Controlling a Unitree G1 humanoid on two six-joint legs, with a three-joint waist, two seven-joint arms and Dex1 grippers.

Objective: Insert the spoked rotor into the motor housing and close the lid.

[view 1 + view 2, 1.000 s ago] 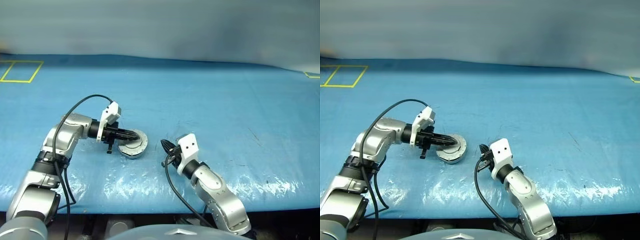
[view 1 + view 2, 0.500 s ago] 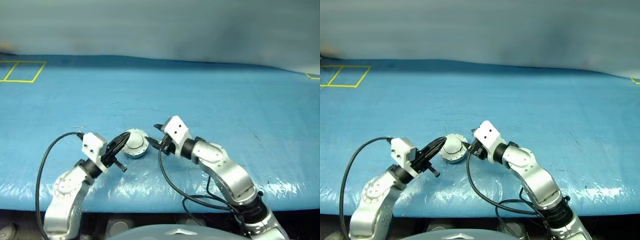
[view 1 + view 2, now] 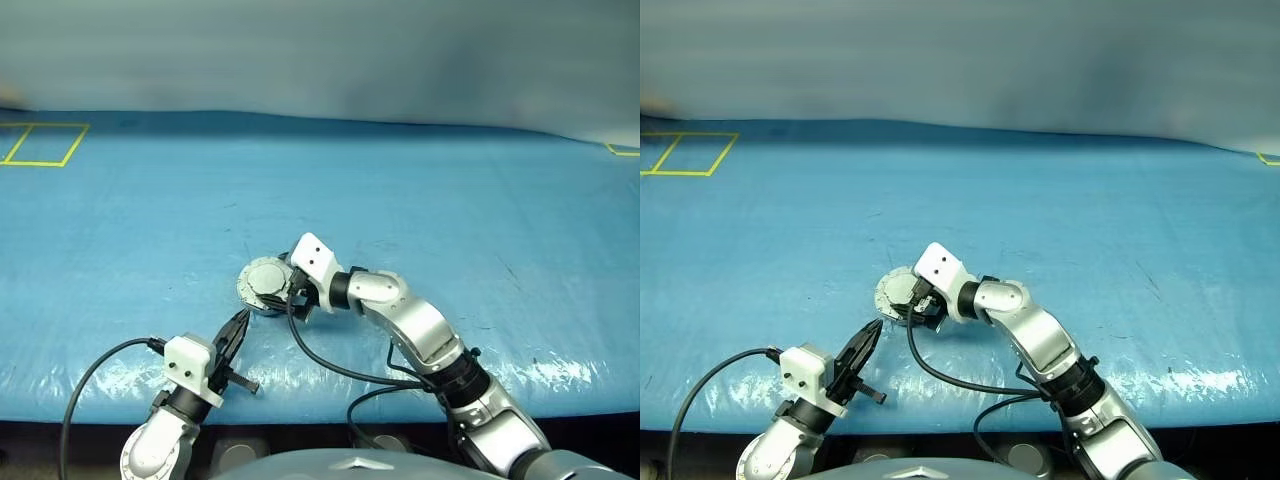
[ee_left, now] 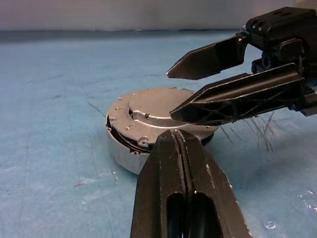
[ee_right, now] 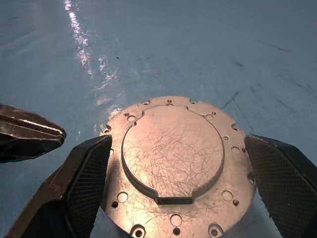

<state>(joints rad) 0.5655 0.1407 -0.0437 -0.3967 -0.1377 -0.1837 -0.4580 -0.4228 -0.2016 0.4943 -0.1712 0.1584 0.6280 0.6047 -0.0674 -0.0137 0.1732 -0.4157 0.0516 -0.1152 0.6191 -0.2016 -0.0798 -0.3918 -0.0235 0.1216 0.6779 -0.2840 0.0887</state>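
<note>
lid (image 5: pixel 172 153) lying on motor housing (image 4: pixel 124 151) but not fully seated, plain face with raised round boss up, near front middle of blue table (image 3: pixel 450 200). right gripper (image 5: pixel 173 198) at the lid, jaws spread wide on either side of its rim, nothing gripped. left gripper (image 4: pixel 181 144) just beside the housing, apart from it, jaws pressed together and empty.

I see the right gripper (image 3: pixel 912 303) at the not fully closed lid (image 3: pixel 892 292), the left gripper (image 3: pixel 868 335) near, fingers together.
</note>
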